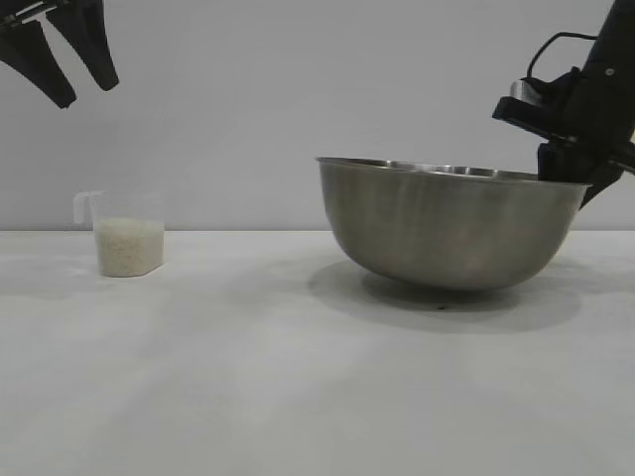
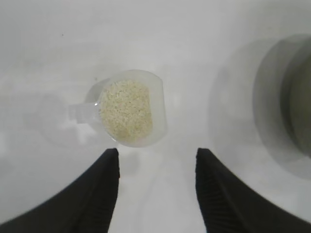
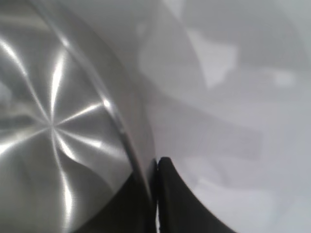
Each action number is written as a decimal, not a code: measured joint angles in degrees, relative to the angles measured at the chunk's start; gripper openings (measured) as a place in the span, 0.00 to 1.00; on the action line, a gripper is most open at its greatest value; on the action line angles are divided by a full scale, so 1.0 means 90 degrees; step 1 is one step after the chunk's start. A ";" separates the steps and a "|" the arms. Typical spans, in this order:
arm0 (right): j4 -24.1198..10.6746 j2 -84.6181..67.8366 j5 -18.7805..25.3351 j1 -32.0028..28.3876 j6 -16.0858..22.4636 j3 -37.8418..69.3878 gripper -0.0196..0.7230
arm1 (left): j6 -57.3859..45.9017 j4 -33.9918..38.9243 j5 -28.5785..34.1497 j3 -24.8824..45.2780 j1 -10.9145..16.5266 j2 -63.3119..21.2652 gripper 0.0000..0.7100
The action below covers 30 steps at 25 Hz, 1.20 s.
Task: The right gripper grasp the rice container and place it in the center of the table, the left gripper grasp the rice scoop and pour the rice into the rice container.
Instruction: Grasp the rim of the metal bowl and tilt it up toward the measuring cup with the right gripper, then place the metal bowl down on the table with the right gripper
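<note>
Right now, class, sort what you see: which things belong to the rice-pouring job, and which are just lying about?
Belongs to the job:
- rice container, its rim clamped by the right gripper
- rice scoop holding rice
- left gripper, jaws open, above the scoop
- table

Lying about:
- nothing but a tiny dark speck under the container

The rice container (image 1: pixel 451 223) conceals the fingertips of the right gripper (image 1: pixel 568 171) behind its rim. The left gripper (image 1: pixel 67 59) is cut off by the exterior view's upper edge. The left wrist view crops the container's far side.
</note>
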 joint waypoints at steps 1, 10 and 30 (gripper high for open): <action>0.0000 0.0000 0.0010 0.0092 -0.0029 0.0000 0.03 | 0.0000 0.0000 0.0000 0.0000 0.0000 0.0000 0.44; -0.0027 -0.0011 0.0003 0.0778 -0.0067 0.0000 0.03 | 0.0000 0.0000 0.0000 0.0000 0.0000 0.0000 0.44; -0.0490 -0.0011 -0.0538 0.1583 0.0202 0.0000 0.03 | 0.0000 -0.0112 -0.0092 0.0000 0.0000 0.0000 0.44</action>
